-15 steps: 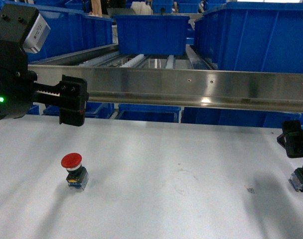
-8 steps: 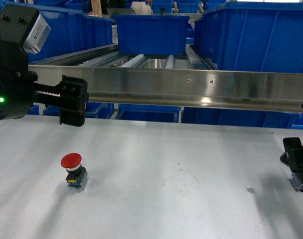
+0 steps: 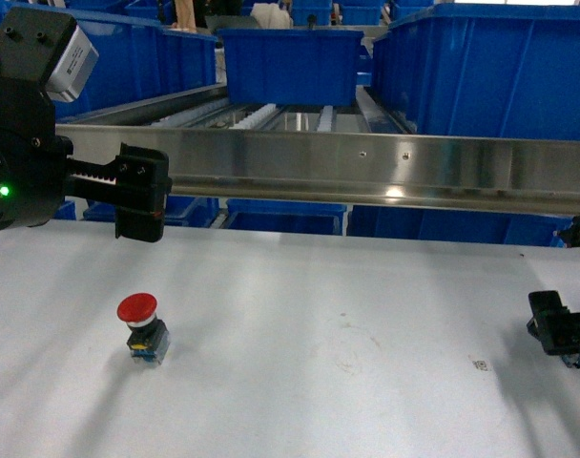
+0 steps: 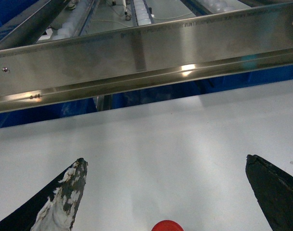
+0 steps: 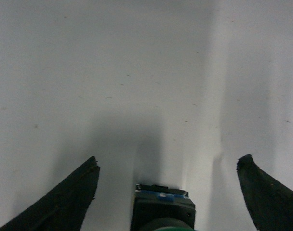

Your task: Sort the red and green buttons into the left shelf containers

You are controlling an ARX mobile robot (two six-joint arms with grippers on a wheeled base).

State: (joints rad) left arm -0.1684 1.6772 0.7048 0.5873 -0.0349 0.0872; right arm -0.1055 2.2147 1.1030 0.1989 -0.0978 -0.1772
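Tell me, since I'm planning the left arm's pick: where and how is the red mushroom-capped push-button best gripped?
Probably by the dark blue-grey body under the cap, coming down from above. The red mushroom-capped push-button stands upright on the white table, and its round cap overhangs a squarer body, whose flat sides suit the fingers better. The left gripper hangs open above it, the cap well below its fingers.

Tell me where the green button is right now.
The green button stands on the white table at the far right edge of the head view, between the open fingers of the right gripper.
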